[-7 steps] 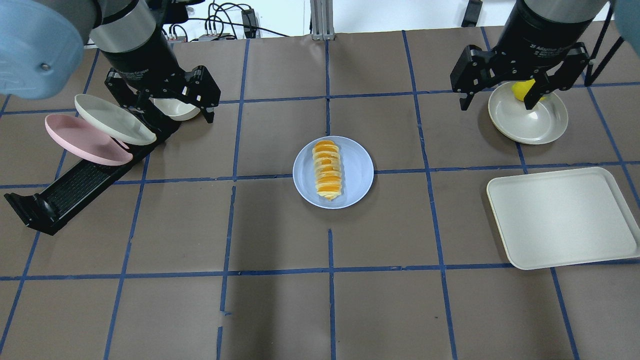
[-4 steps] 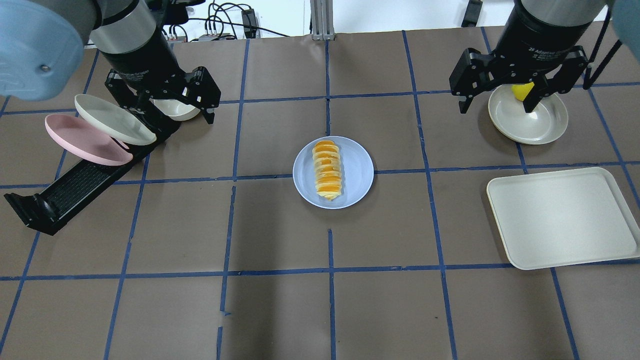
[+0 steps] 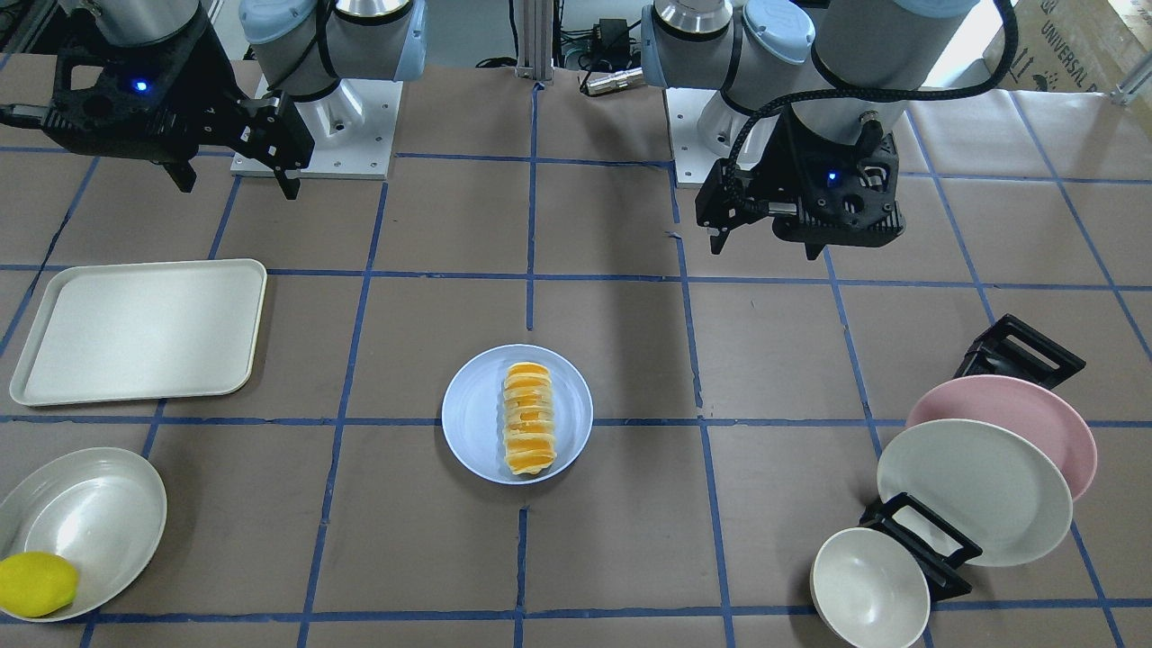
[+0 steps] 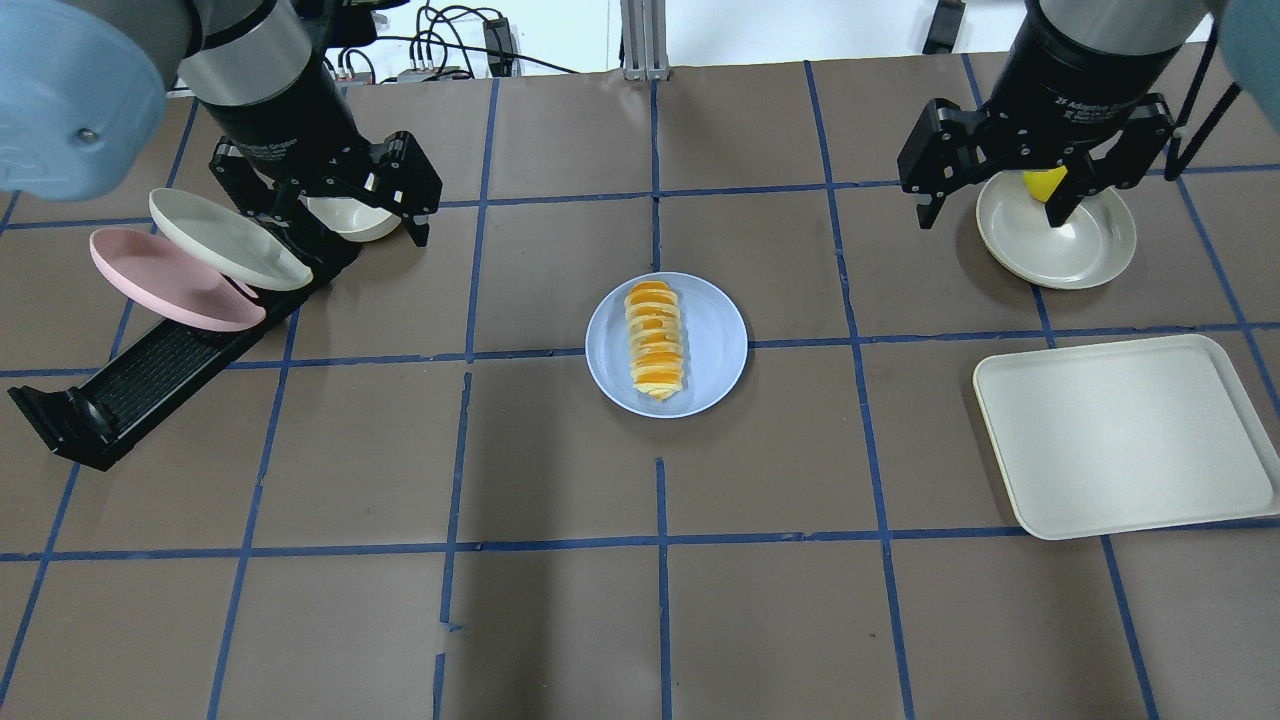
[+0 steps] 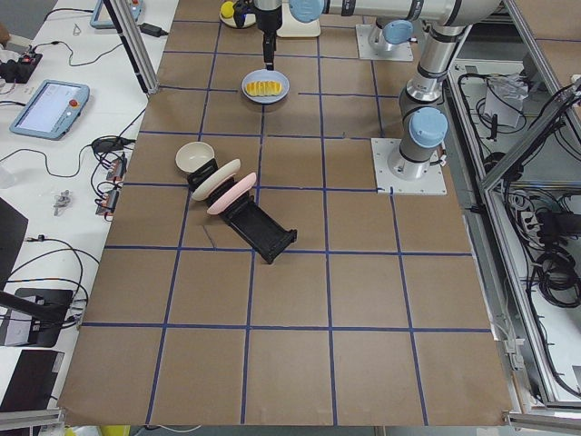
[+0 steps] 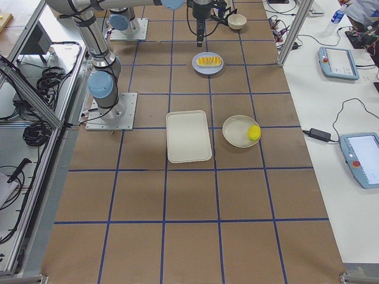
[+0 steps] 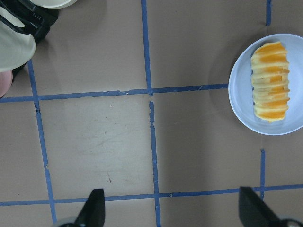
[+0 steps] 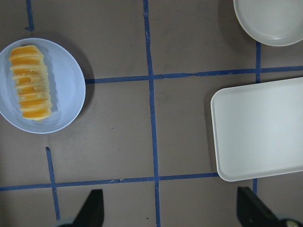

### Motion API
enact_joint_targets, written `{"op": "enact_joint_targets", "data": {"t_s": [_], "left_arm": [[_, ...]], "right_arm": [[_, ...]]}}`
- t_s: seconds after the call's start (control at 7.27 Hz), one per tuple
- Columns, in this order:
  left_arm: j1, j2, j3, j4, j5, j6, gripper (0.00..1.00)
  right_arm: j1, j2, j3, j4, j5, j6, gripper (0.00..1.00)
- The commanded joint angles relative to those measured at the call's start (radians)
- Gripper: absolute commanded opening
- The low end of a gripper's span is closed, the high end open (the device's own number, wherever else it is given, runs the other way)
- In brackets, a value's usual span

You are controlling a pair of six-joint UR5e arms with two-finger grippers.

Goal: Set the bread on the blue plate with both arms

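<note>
The jaws of the left arm (image 4: 265,80) stand wide apart with nothing between them, and its wrist camera shows only bare tabletop (image 4: 560,620) between the two tips. The jaws of the right arm (image 4: 1085,55) are just as wide apart and just as empty. Both arms hang high at the far side, well apart from each other and from the middle. The left arm is above bare tabletop, to the side of the rack (image 4: 150,390) with its pink plate (image 4: 150,285) and white plate (image 4: 225,240). The right arm is above bare tabletop, clear of the dish (image 4: 1075,250) that holds the lemon (image 3: 36,583), with the tray (image 4: 1120,440) nearer the camera. The bread (image 4: 655,340) lies flat on the blue plate (image 4: 720,345) at the centre of the tabletop. Its long axis runs toward and away from the robot, it sits a little left of the plate's middle, and no end passes the rim. By the look of it, the placing step is done and the bread is free of both arms — what is in hand reads as the close of the task. The next move likely calls for little: the arms should keep clear of the plate, and any travel home should stay high — away from the rack and the dish.
</note>
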Motion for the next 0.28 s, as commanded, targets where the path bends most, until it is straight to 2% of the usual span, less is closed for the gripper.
{"op": "enact_joint_targets", "data": {"t_s": [0.0, 0.14], "left_arm": [[0.0, 0.0, 0.0, 0.0, 0.0, -0.001, 1.0], [0.0, 0.0, -0.002, 0.0, 0.0, -0.001, 1.0]], "right_arm": [[0.0, -0.001, 0.002, 0.002, -0.002, 0.001, 0.99], [0.0, -0.001, 0.0, 0.002, -0.002, 0.002, 0.99]]}}
